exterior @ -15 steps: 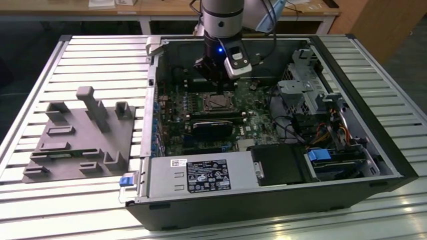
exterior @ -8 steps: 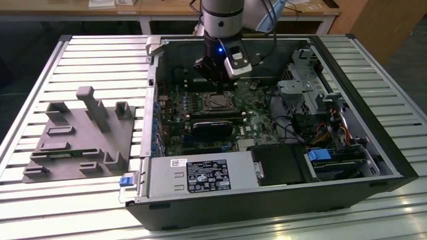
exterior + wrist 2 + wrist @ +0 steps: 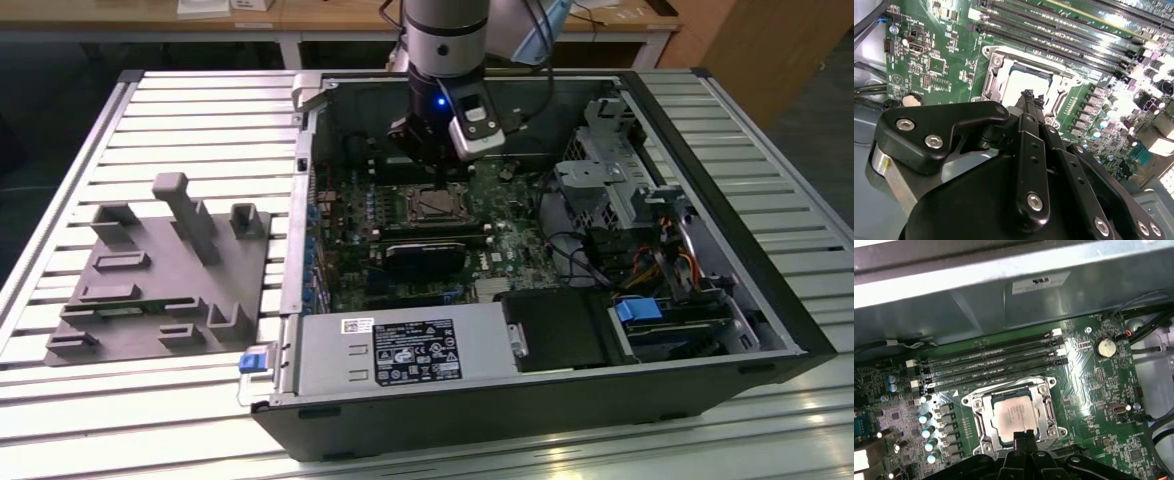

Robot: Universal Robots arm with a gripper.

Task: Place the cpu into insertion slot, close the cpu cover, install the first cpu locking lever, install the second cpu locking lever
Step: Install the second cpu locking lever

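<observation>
Silver cpu (image 3: 1015,415): sits in insertion slot (image 3: 1046,412), cover down.
Gripper (image 3: 1024,436): tips pressed together, just above cpu, prob. to push a lever.

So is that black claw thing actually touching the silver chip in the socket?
Cannot tell. In the first wrist view the gripper tip overlaps the near edge of the cpu, which sits in the insertion slot, but no view shows contact or a gap plainly.

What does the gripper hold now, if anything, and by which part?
Nothing, as far as shows. The gripper has its fingertips together, hanging over the edge of the cpu, which lies in the insertion slot.
</observation>
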